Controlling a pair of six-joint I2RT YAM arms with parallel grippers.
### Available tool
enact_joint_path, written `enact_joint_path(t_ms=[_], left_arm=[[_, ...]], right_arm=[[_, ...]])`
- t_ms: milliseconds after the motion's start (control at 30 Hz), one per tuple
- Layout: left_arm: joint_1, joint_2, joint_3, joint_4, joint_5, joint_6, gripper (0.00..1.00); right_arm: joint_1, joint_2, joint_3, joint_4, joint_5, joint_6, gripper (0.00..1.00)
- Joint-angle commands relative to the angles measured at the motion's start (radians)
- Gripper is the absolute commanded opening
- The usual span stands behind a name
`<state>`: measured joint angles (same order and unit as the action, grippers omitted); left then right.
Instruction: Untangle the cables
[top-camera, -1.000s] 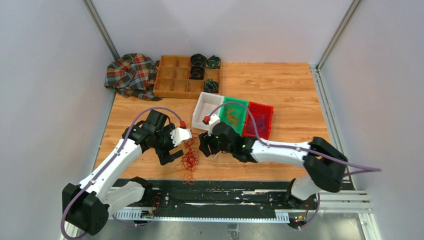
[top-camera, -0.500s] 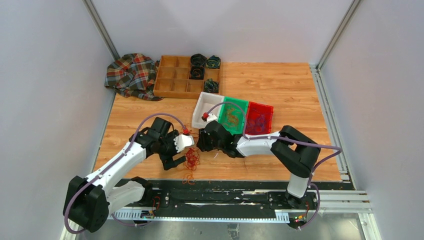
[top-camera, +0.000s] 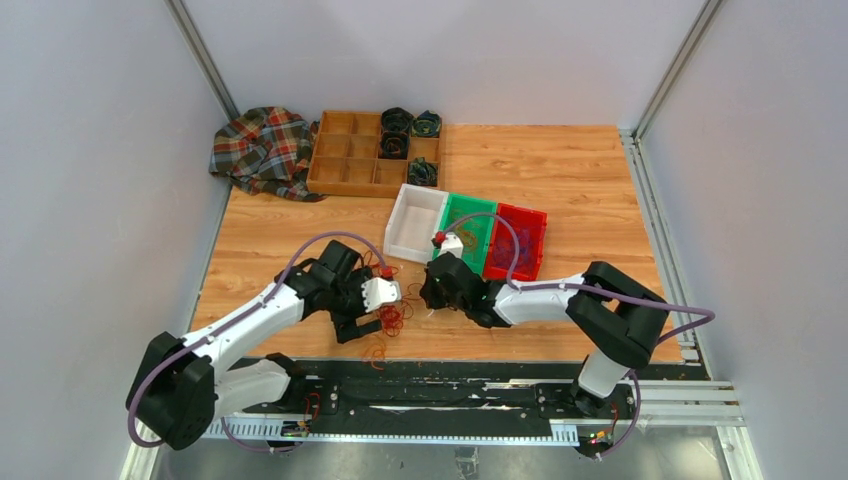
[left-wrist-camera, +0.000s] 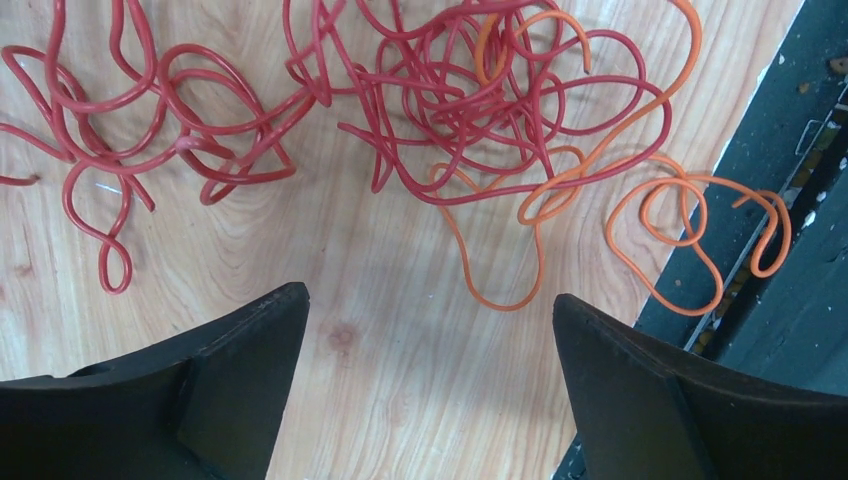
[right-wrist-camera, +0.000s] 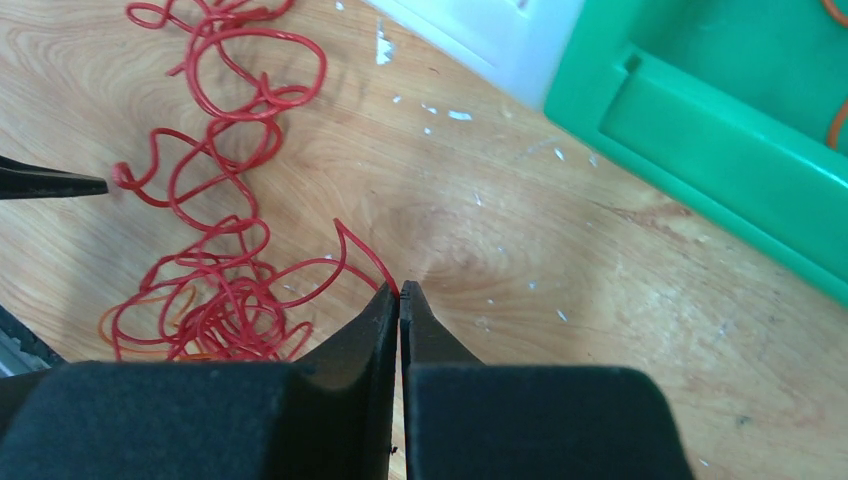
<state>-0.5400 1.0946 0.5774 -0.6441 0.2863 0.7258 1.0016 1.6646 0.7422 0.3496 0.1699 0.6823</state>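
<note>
Pinching cables (left-wrist-camera: 460, 110), right fingers (right-wrist-camera: 380, 320) shifted rightward; left fingers (left-wrist-camera: 250, 330) spread wide, following.

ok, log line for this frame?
task: untangle cables | left claw: open, above tangle | right claw: shut on red strand end | state: tangled, on table

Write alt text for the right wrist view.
The right tool, shut, pinches the end of a red cable that trails left into a loopy red tangle on the wooden table. A green bin and a white bin sit beyond it.
</note>
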Motion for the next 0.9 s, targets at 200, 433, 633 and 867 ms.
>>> enact_joint_path(t_ms=[200,433,633,867], left_arm=[[-0.012,0.087,0.062,0.061,0.040,-0.076,0.77],[-0.014,0.129,0.052,0.019,0.004,-0.001,0.64],[-0.014,0.133,0.037,-0.012,-0.045,0.070,0.65],[-0.014,0.099,0.077,-0.008,-0.075,0.067,0.22]], right_arm=[[0.040,-0.030,-0.037,-0.022,0.105,0.044,0.01],[0.067,-0.076,-0.051,-0.067,0.193,0.046,0.01],[0.072,-0.088,-0.053,-0.070,0.212,0.046,0.01],[0.080,-0.112,-0.060,-0.081,0.230,0.049,0.01]])
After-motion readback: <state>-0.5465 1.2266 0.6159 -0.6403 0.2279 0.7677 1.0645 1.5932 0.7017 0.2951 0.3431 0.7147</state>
